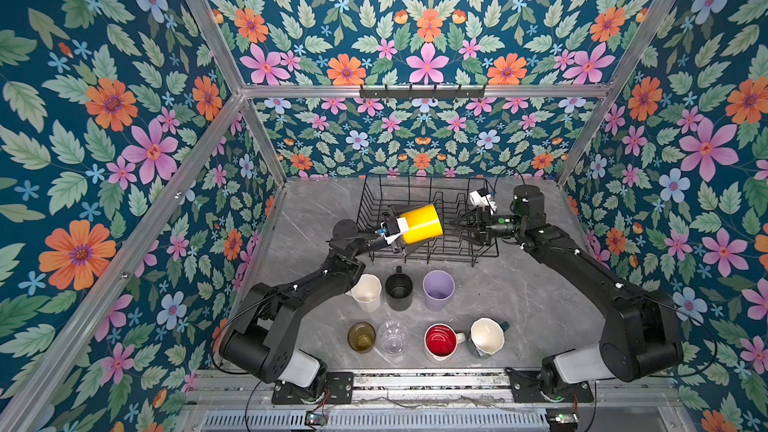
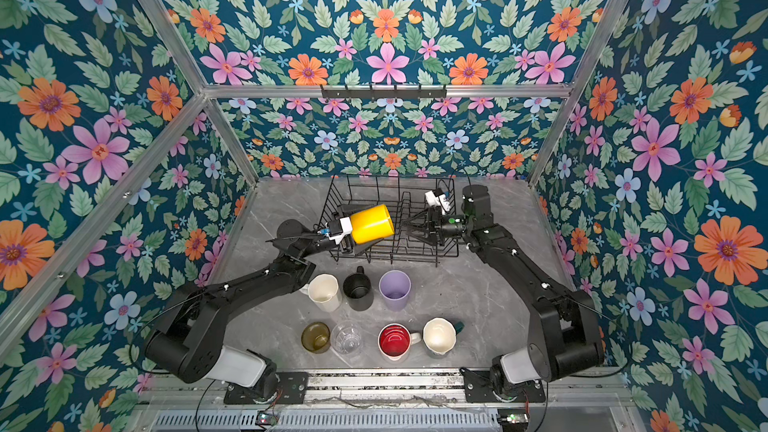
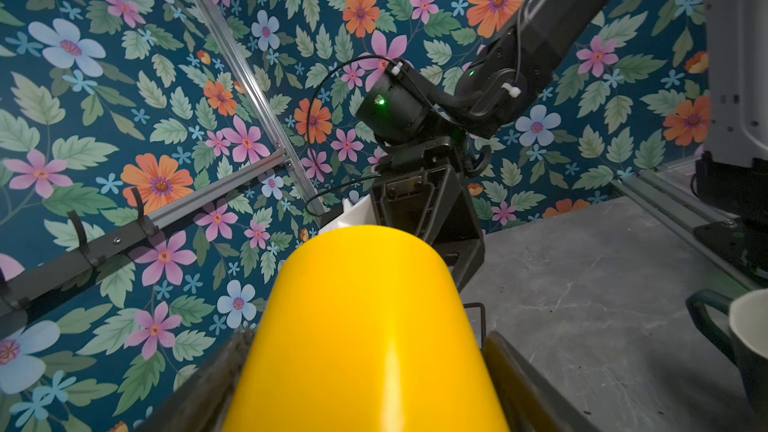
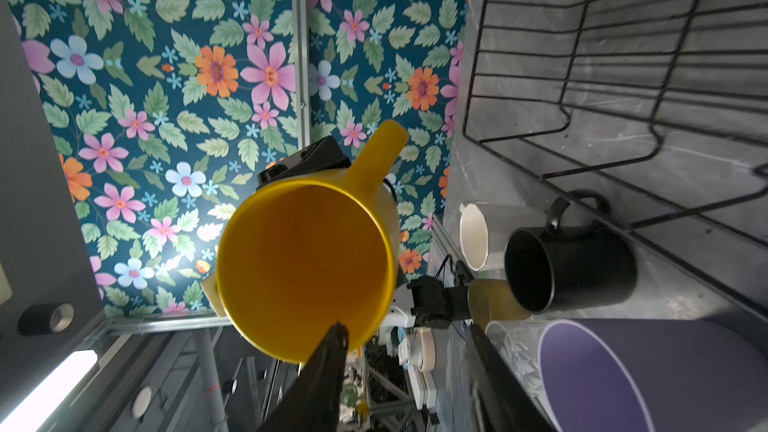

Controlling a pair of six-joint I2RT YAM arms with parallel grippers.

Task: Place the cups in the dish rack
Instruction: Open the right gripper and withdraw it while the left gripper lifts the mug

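Observation:
A yellow cup [image 1: 419, 224] [image 4: 307, 268] hangs on its side above the black wire dish rack [image 1: 370, 197] [image 2: 336, 193]. My left gripper [image 1: 405, 232] [image 3: 365, 367] is shut on its base end, with a finger on each side. Its mouth faces my right gripper [image 1: 451, 227] [image 4: 405, 330], which is open with nothing between its fingers. One fingertip [image 4: 334, 336] lies just at the rim. In front of the rack stand a cream cup [image 1: 366, 290], a black cup [image 1: 399, 290] and a lilac tumbler [image 1: 437, 288]. Nearer stand an olive glass [image 1: 361, 337], a clear glass [image 1: 392, 337], a red-inside mug [image 1: 440, 340] and a teal mug [image 1: 486, 336].
A black hook rail [image 1: 422, 92] is fixed high on the back wall. Flowered walls with aluminium posts close in three sides. The arms' mounting rail [image 1: 415, 380] runs along the front edge of the grey marble table [image 1: 532, 305].

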